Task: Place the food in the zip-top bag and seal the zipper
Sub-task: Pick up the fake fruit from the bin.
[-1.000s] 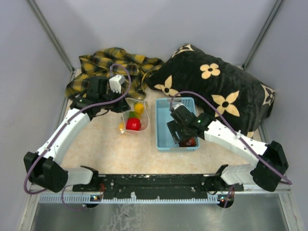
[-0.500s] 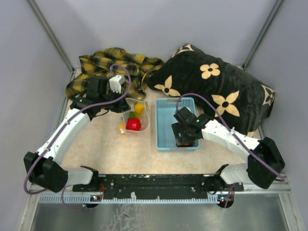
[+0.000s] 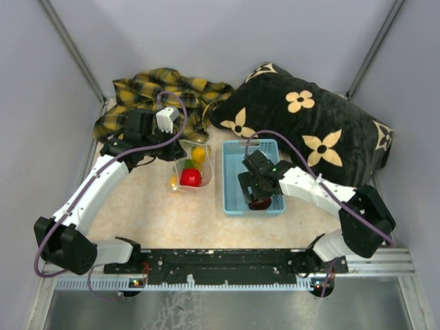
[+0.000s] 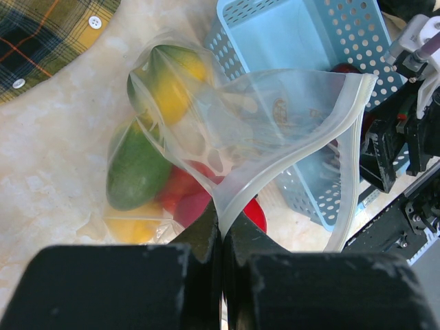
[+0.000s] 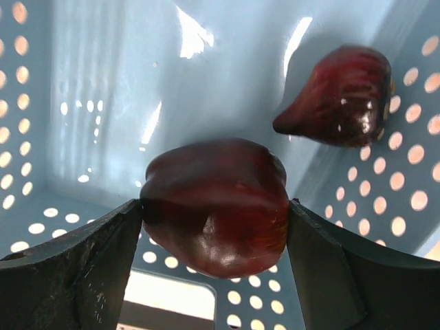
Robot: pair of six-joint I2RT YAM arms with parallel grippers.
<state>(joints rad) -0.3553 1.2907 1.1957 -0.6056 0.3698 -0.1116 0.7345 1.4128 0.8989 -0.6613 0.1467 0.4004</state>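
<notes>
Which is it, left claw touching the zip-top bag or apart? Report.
Touching. The left wrist view shows the left claw shut on the zip-top bag, its rim pinched in the closed jaws.

Overhead: right hand (image 3: 259, 198) down inside blue basket (image 3: 233, 184); left hand (image 3: 173, 148) at far edge of fruit-filled zip-top bag (image 3: 204, 169).

I can read no word, number or brand on any of my feeds. The closest thing is a faint brownish mark (image 4: 279, 110) printed on the clear plastic zip-top bag (image 4: 302, 89), up and to the right of my left pincer (image 4: 221, 230), too blurred to make out. Beyond the right pincer, the black cushion (image 3: 344, 124) bears only cream flower shapes (image 3: 300, 101).
</notes>
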